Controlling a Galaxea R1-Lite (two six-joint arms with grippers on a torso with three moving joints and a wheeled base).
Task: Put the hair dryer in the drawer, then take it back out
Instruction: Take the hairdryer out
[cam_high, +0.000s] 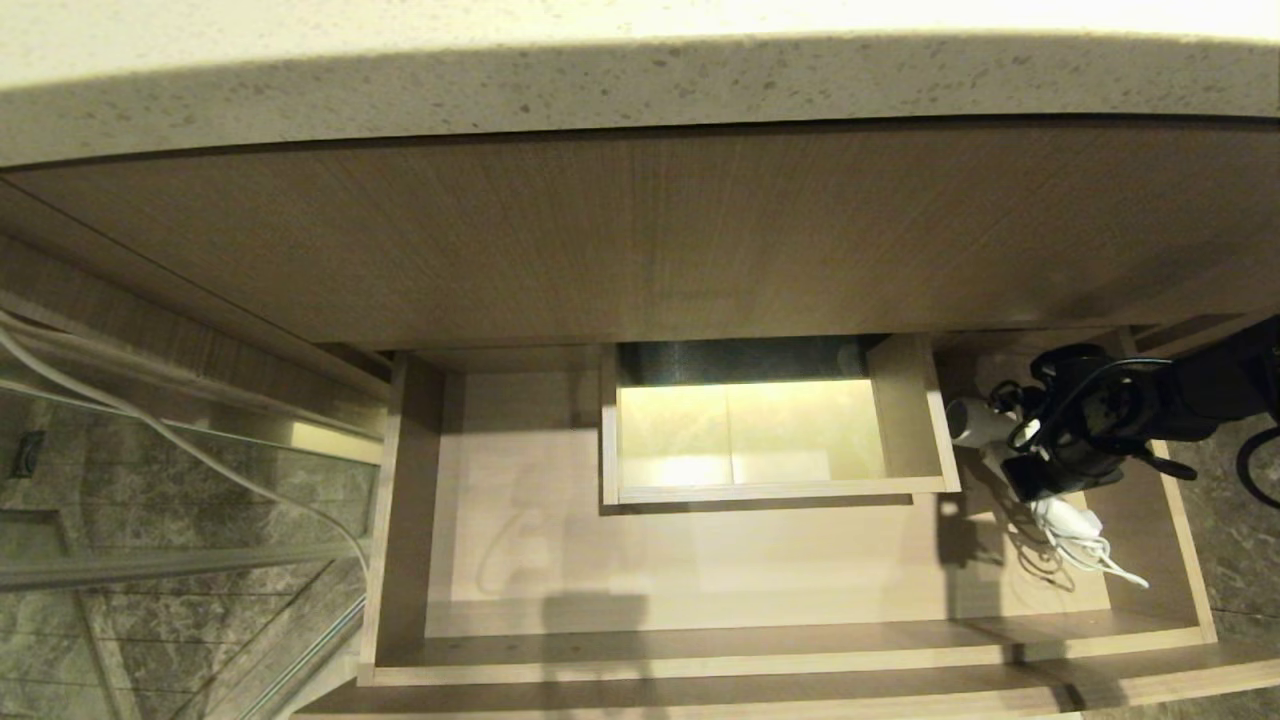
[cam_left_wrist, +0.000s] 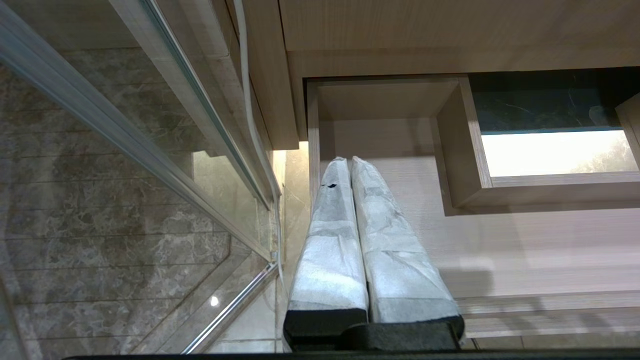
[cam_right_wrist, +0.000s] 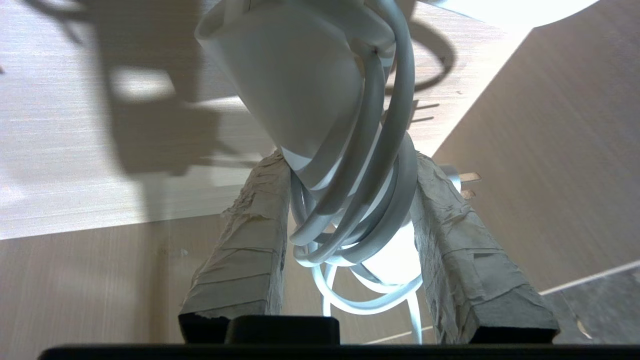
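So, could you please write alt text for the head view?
The right end effector grips a white hair dryer over the right end of an open wooden drawer, its white cord hanging toward the drawer floor. A boxed cutout sits mid-back.

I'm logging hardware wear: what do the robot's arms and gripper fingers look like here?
The right arm is black, with black cables looped along it. The right gripper has long fingers wrapped in creased, fraying grey tape on black bases. The left gripper has white-wrapped fingers, one with a small tear.
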